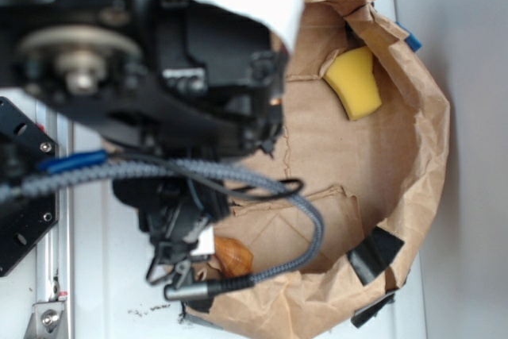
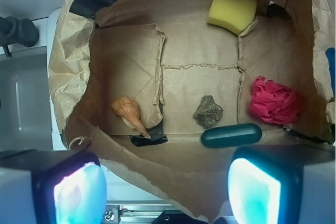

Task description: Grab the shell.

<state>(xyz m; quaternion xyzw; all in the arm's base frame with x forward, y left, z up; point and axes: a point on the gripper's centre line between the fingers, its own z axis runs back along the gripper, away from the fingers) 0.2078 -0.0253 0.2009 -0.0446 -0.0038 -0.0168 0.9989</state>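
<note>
The shell is a glossy orange-brown spiral with a pointed tip, lying on the floor of a brown paper bag tray at its left. In the exterior view the shell peeks out from under the arm, at the tray's lower left. My gripper hangs high above the tray's near wall, open, with nothing between its glowing pads. The shell lies ahead and a little left of the gripper's middle. In the exterior view the gripper's black fingers show below the arm's body.
A lumpy grey-brown rock, a dark green capsule, a crumpled red cloth and a yellow sponge also lie in the tray. Black tape sits by the shell's tip. The paper walls stand crumpled all round.
</note>
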